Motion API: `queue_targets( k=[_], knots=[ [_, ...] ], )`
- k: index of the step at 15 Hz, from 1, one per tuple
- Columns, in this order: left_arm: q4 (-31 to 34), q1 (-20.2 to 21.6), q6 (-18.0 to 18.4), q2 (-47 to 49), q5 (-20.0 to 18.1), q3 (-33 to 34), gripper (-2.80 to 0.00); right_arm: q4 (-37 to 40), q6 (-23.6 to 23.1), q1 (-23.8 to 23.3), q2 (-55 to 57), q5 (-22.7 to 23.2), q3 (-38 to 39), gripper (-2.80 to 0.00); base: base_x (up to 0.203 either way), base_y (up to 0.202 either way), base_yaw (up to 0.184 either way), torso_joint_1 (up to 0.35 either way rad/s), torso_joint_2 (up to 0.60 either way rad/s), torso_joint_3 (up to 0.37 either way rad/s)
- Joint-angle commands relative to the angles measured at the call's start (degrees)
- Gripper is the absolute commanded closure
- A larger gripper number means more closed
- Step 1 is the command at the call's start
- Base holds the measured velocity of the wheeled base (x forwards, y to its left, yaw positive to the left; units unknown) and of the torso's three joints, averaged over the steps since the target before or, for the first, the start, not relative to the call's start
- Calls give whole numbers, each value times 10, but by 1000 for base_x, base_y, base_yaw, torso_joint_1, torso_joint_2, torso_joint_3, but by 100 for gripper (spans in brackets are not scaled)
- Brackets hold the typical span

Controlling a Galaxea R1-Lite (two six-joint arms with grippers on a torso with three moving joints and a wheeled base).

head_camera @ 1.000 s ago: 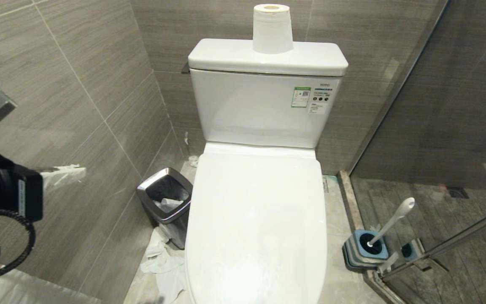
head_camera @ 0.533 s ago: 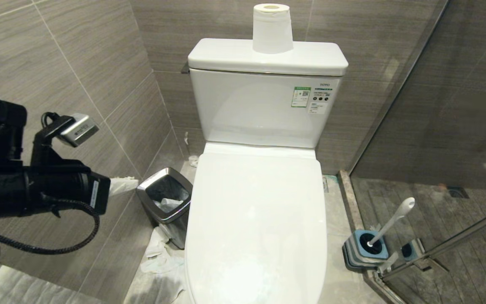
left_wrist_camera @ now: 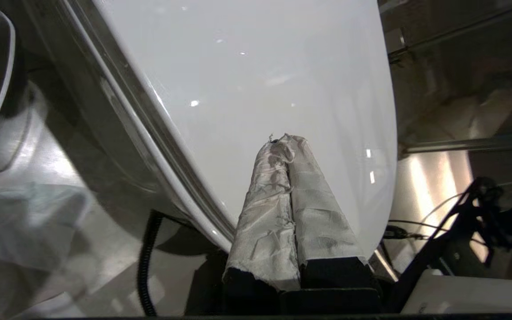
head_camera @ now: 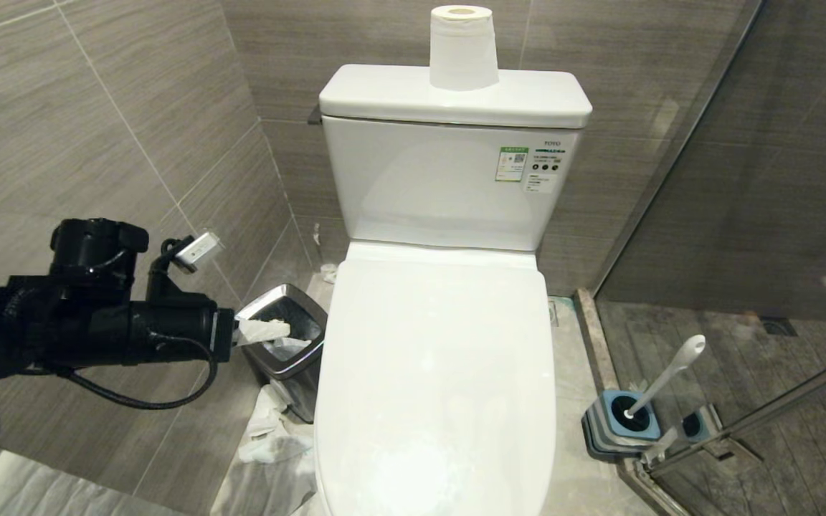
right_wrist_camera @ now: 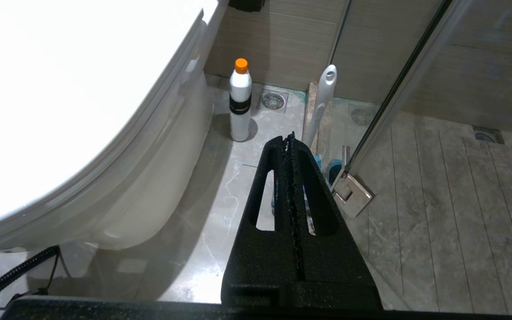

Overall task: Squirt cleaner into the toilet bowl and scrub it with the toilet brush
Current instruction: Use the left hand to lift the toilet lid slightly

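The white toilet (head_camera: pixel 434 373) has its lid down, so the toilet bowl is hidden. My left gripper (head_camera: pixel 280 330), its fingers wrapped in whitish tape, is shut and empty. It hovers in front of the bin, just left of the lid's edge; the left wrist view shows the gripper (left_wrist_camera: pixel 282 140) pointing across the lid (left_wrist_camera: pixel 260 66). The toilet brush (head_camera: pixel 671 376) leans in its blue-and-grey holder (head_camera: pixel 617 423) on the floor right of the toilet. In the right wrist view, my right gripper (right_wrist_camera: pixel 289 138) is shut and empty, low beside the toilet. Beyond it stand the cleaner bottle (right_wrist_camera: pixel 240 100) with orange cap and the brush handle (right_wrist_camera: pixel 322 102).
A steel-rimmed black bin (head_camera: pixel 291 369) stands between the toilet and the left wall, with crumpled paper (head_camera: pixel 277 444) on the floor before it. A toilet roll (head_camera: pixel 462 46) sits on the cistern. A glass shower partition (head_camera: pixel 743 215) closes the right side.
My left arm has swung in from the picture's left edge toward the toilet and dropped lower; its shut gripper is now beside the lid. Nothing else has moved.
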Motion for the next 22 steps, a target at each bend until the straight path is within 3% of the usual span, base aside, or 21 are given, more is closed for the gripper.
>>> queue_targets(
  k=[1,3,7,11,13,14,15,22],
  knots=[
    [-19,11,-19,61,-36,3,0,1,0,0,0,0,7,0,0,0,0,0,0,0],
    [-51,21,-47,102,-114,11,0,0,0,0,0,0,7,0,0,0,0,0,0,0],
    [-162,19,-62,159,-136,92,0,0,0,0,0,0,7,0,0,0,0,0,0,0],
    [-180,67,-62,177,-161,106,0,1,0,0,0,0,7,0,0,0,0,0,0,0],
    [-192,77,-61,188,-193,107,0,1,-1,0,0,0,7,0,0,0,0,0,0,0],
    [-198,78,-60,187,-195,118,-93,0,0,0,0,0,7,0,0,0,0,0,0,0],
    [-204,78,-60,185,-196,127,-280,0,-1,0,0,0,7,0,0,0,0,0,0,0],
    [-274,77,-62,185,-208,192,-280,0,-1,0,0,0,7,0,0,0,0,0,0,0]
  ],
)
